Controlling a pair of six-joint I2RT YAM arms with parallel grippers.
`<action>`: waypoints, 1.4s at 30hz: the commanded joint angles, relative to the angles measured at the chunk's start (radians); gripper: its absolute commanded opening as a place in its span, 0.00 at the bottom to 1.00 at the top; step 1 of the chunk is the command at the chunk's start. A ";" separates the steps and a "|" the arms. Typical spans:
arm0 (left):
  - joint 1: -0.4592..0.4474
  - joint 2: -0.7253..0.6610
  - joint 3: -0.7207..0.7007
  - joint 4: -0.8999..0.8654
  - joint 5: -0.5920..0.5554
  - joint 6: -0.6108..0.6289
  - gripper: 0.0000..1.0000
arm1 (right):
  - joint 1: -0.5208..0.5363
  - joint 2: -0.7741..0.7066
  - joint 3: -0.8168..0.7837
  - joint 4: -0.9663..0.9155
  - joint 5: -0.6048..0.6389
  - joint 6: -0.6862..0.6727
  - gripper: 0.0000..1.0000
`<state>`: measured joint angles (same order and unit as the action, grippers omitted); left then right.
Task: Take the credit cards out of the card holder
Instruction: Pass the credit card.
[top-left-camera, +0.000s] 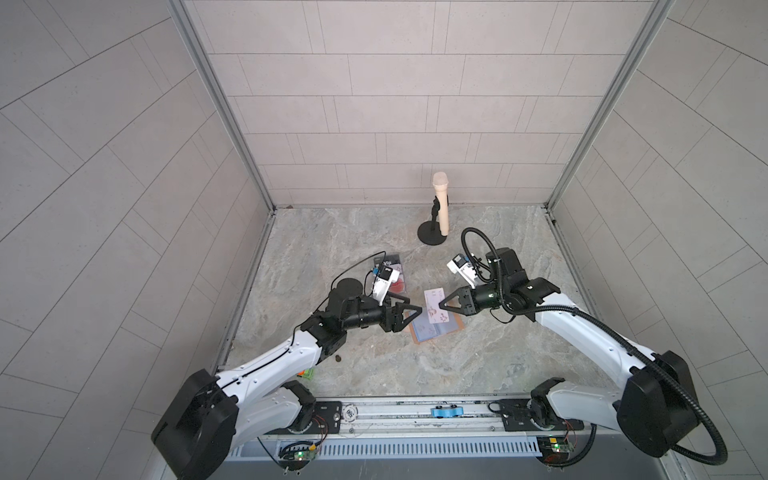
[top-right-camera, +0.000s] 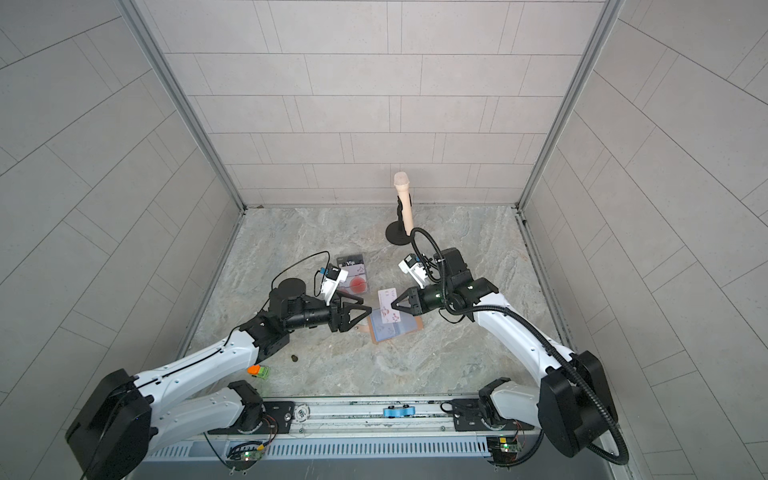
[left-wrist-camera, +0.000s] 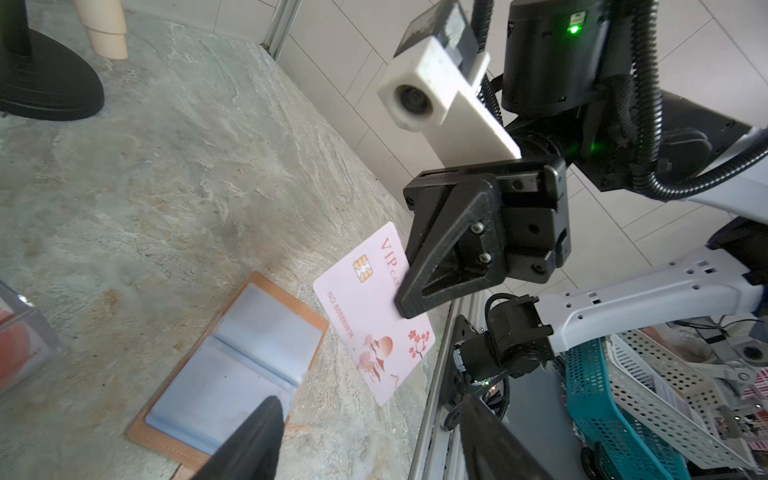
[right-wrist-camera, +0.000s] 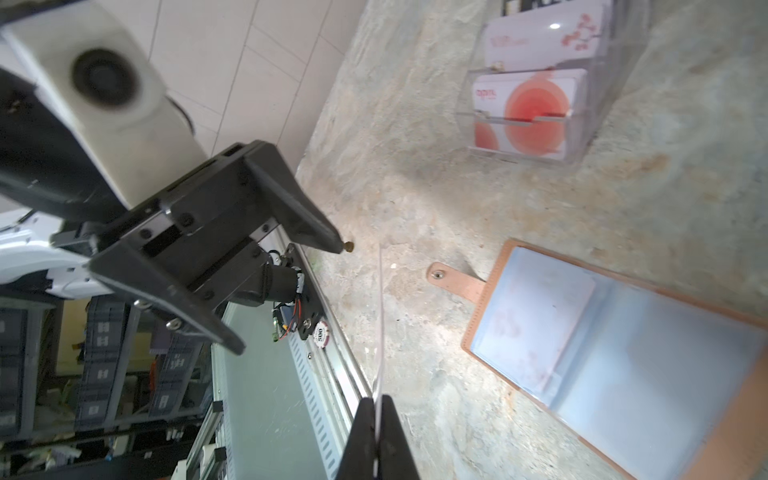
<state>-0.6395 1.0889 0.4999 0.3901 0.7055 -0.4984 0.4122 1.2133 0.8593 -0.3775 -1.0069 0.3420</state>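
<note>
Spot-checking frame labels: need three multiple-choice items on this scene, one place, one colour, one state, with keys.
1. Where is the red-circle card? A. in the clear box B. in the card holder C. in the right end effector
2. Colour of the card in the right end effector? A. dark grey B. pale pink C. green
3. The card holder is: A. snapped shut B. open on the table C. held aloft
Key: 1 A, visible through the clear wall; 2 B, pink face in the left wrist view; 3 B, sleeves face up.
</note>
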 joint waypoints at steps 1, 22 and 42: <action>0.011 0.001 0.028 0.051 0.105 -0.035 0.69 | 0.044 -0.018 0.026 0.003 -0.070 -0.069 0.00; 0.006 -0.034 0.015 0.152 0.252 -0.163 0.36 | 0.121 0.067 0.122 -0.102 -0.108 -0.240 0.00; -0.002 -0.026 0.028 0.184 0.250 -0.247 0.06 | 0.115 0.064 0.144 -0.126 -0.057 -0.224 0.05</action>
<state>-0.6308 1.0798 0.5060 0.4965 0.9268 -0.7223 0.5301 1.2835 0.9894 -0.4988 -1.1198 0.1318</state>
